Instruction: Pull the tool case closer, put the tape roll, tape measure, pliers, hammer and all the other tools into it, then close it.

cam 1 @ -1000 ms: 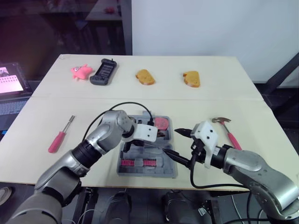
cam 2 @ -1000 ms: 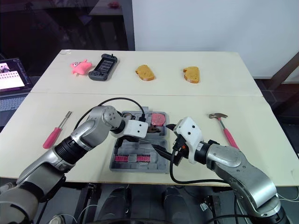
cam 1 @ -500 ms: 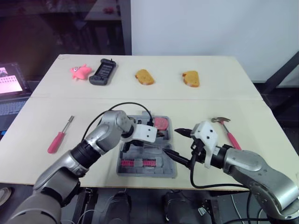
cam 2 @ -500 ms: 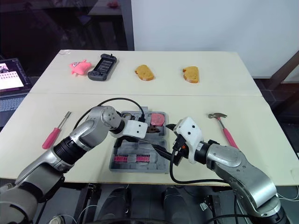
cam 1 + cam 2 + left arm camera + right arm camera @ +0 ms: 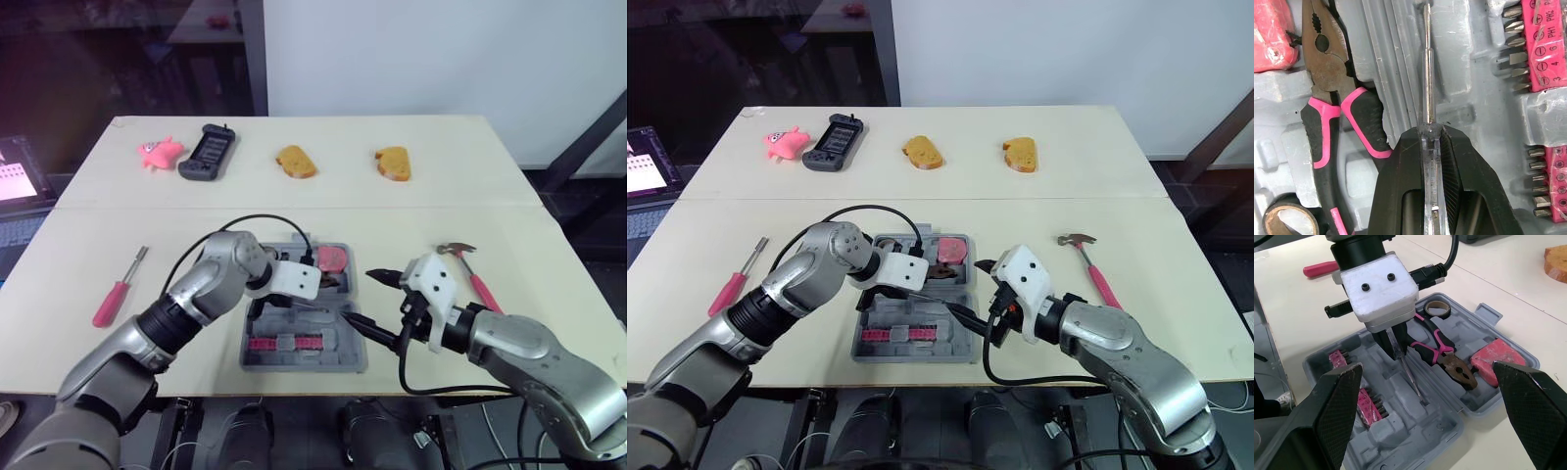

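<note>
The grey tool case (image 5: 348, 354) lies open near the table's front edge. Inside it are pink-handled pliers (image 5: 1332, 98), a tape roll (image 5: 1290, 220), a pink tape measure (image 5: 1271, 34) and pink bit holders (image 5: 1547, 39). My left gripper (image 5: 1428, 131) hovers over the case's middle, shut on a clear-handled screwdriver (image 5: 1426, 73) whose shaft points down at a slot; the right wrist view shows that gripper (image 5: 1396, 340) too. At the case's right edge my right gripper (image 5: 367, 301) stands wide open with nothing in it. The pink-handled hammer (image 5: 468, 272) lies on the table to its right.
A red-handled screwdriver (image 5: 116, 294) lies on the table left of the case. Along the far edge sit a pink toy (image 5: 157, 152), a black handheld device (image 5: 204, 152) and two bread pieces (image 5: 294, 162) (image 5: 394, 163). A laptop (image 5: 15, 181) stands off the table's left side.
The whole picture has shifted a little, so the camera moved. Both grippers keep their places relative to the case.
</note>
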You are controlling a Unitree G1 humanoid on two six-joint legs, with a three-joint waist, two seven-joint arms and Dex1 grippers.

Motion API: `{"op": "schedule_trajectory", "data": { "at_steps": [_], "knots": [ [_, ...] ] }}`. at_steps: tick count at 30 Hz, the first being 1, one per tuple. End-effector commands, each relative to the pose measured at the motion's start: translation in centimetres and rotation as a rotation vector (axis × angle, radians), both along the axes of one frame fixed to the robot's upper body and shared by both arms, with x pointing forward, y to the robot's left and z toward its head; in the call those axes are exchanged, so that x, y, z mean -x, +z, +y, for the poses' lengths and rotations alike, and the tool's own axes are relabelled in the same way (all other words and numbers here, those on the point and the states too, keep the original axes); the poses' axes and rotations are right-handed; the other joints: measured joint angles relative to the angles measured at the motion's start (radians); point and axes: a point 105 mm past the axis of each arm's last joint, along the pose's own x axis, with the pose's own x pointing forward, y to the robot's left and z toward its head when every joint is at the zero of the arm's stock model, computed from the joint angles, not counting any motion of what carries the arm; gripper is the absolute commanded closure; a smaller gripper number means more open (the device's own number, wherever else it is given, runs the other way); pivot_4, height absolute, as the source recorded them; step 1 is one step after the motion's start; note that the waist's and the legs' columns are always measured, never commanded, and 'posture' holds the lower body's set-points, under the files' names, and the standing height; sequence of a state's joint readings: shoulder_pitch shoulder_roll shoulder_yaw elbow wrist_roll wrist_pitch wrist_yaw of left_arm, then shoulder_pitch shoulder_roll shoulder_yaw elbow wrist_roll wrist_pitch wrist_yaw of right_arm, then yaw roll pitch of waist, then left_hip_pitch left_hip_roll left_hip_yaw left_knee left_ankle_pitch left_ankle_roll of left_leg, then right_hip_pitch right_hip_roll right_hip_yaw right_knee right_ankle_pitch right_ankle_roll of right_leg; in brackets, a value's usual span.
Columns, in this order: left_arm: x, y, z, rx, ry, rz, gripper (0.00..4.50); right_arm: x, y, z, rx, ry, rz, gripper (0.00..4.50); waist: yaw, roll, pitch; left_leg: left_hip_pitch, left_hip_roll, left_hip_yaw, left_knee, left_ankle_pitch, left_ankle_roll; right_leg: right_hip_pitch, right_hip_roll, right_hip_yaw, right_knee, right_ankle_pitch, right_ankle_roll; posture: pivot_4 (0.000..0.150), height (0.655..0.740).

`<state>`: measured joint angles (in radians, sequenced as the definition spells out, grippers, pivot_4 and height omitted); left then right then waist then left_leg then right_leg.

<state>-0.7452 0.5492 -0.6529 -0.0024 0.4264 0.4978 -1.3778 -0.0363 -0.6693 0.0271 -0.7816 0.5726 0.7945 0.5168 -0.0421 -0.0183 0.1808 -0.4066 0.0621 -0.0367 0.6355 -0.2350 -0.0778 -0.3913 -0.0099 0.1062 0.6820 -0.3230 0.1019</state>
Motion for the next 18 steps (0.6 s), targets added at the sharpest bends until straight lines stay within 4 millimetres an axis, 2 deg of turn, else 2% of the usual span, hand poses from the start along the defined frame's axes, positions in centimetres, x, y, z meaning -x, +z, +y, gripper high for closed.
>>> {"op": "schedule_trajectory", "data": {
  "at_steps": [1, 7, 8, 10, 14, 18],
  "knots": [
    [0.6, -1.7, 0.6, -0.041, 0.015, 0.055, 4.49, 0.2, 1.0, 0.2, -0.008, 0.014, -0.044, 0.0, 0.001, 0.0, 0.0, 0.0, 0.0, 0.0, 0.0, 0.0, 0.0, 0.0, 0.0, 0.0, 0.0, 0.0, 0.0, 0.15, 0.74],
    [0.8, -1.7, 0.7, -0.041, 0.013, 0.057, 4.49, 0.3, 0.9, 0.1, -0.006, 0.013, -0.043, 0.0, 0.0, 0.0, 0.0, 0.0, 0.0, 0.0, 0.0, 0.0, 0.0, 0.0, 0.0, 0.0, 0.0, 0.0, 0.0, 0.15, 0.74],
    [0.7, -1.6, 0.7, -0.038, 0.014, 0.054, 3.5, 0.3, 0.9, 0.1, -0.006, 0.013, -0.043, 0.0, 0.0, 0.0, 0.0, 0.0, 0.0, 0.0, 0.0, 0.0, 0.0, 0.0, 0.0, 0.0, 0.0, 0.0, 0.0, 0.15, 0.74],
    [0.7, -1.5, 0.6, -0.035, 0.013, 0.051, 2.71, 0.3, 1.0, 0.1, -0.007, 0.014, -0.043, 0.0, 0.001, 0.0, 0.0, 0.0, 0.0, 0.0, 0.0, 0.0, 0.0, 0.0, 0.0, 0.0, 0.0, 0.0, 0.0, 0.15, 0.74],
    [0.6, -1.0, 0.6, -0.026, 0.012, 0.043, 0.64, 0.3, 1.0, 0.2, -0.009, 0.016, -0.043, 0.0, 0.006, 0.0, 0.0, 0.0, 0.0, 0.0, 0.0, 0.0, 0.0, 0.0, 0.0, 0.0, 0.0, 0.0, 0.0, 0.15, 0.74],
    [0.1, 0.1, 0.5, 0.005, 0.031, 0.027, 0.64, 0.3, 0.9, 0.2, -0.01, 0.017, -0.04, 0.0, 0.005, -0.001, 0.001, -0.001, 0.0, 0.0, 0.001, 0.0, 0.0, 0.0, 0.0, 0.0, 0.0, 0.0, 0.0, 0.15, 0.74]
  ]
}}
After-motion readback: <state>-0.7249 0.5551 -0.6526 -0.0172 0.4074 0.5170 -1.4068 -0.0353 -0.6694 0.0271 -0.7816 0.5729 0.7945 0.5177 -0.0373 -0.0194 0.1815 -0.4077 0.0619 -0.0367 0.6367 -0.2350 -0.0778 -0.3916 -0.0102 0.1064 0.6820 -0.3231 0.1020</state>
